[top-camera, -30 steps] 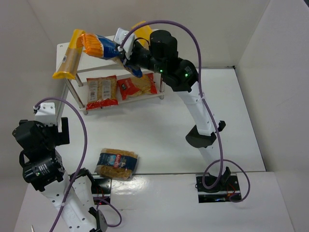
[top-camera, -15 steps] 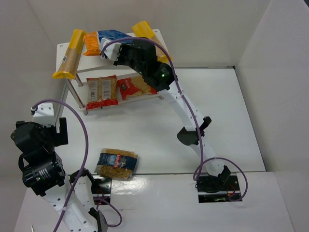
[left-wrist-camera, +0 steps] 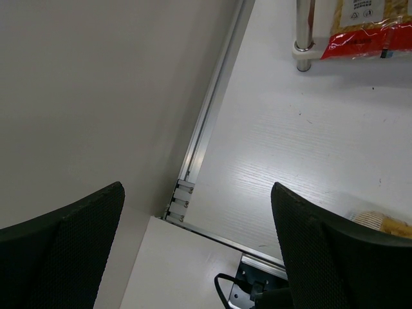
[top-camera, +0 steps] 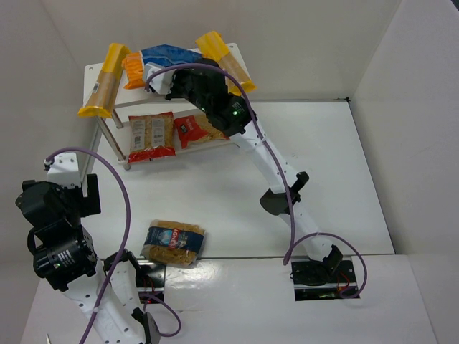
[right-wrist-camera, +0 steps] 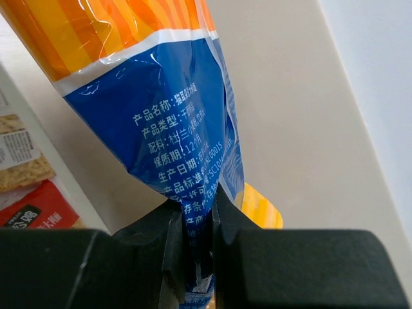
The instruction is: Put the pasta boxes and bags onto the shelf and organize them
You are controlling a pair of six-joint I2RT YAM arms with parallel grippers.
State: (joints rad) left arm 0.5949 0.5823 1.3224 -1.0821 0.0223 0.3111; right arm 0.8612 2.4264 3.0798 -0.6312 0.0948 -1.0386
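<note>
The white two-tier shelf [top-camera: 95,70] stands at the back left. Two yellow pasta boxes lie on its top board, one at the left [top-camera: 105,79] and one at the right [top-camera: 224,57]. My right gripper [top-camera: 166,77] is shut on the end of the large blue bag with the orange end [top-camera: 159,57], holding it over the top board between the boxes; the bag fills the right wrist view [right-wrist-camera: 161,122]. Two red-trimmed bags [top-camera: 151,135] [top-camera: 203,127] lie on the lower board. A clear bag with a blue label [top-camera: 173,243] lies on the table near my open, empty left gripper [left-wrist-camera: 199,251].
White walls close in the table at the left, back and right. A metal rail [left-wrist-camera: 212,109] runs along the left table edge. A shelf leg and foot [left-wrist-camera: 304,38] show in the left wrist view. The right arm [top-camera: 276,168] stretches across the table's middle.
My right gripper has carried the blue bag back and left over the shelf's top board, between the two boxes. The left arm has barely moved.
</note>
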